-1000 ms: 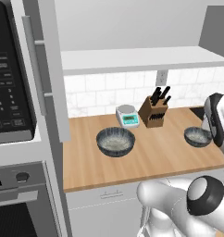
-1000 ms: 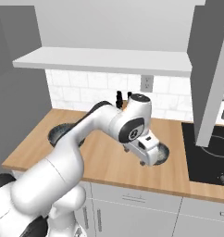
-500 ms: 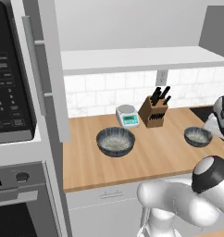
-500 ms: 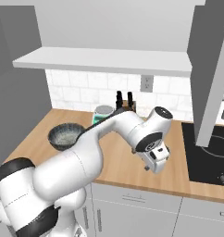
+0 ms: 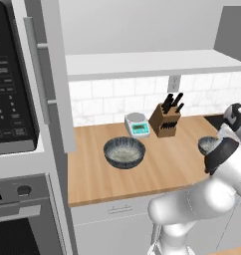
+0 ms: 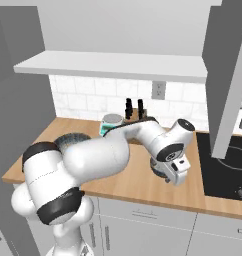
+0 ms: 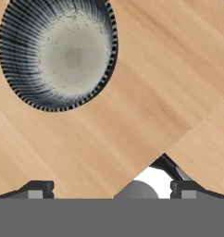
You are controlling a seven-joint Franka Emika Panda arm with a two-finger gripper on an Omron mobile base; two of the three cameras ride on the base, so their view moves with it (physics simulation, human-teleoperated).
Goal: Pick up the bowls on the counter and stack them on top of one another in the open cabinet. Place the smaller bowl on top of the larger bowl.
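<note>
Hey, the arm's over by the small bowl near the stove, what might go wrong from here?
The claw sits off to one side of the smaller bowl, over bare counter, so closing now would likely miss. The bowl lies close to the stovetop; a nudge might push it there. The knife block stands nearby.

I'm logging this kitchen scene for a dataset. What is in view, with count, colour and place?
larger bowl: 1, dark grey, pale inside, counter middle.
smaller bowl: 1, dark grey, counter right, near the end effector.
kitchen scale: 1, white and teal, by backsplash.
knife block: 1, brown, black handles, right of scale.
counter: 1, light wood.
open cabinet: 1, pale shelf above counter.
microwave: 1, black, left.
stovetop: 1, black, right.
end effector: 1, dark tips, open, over bare counter.
</note>
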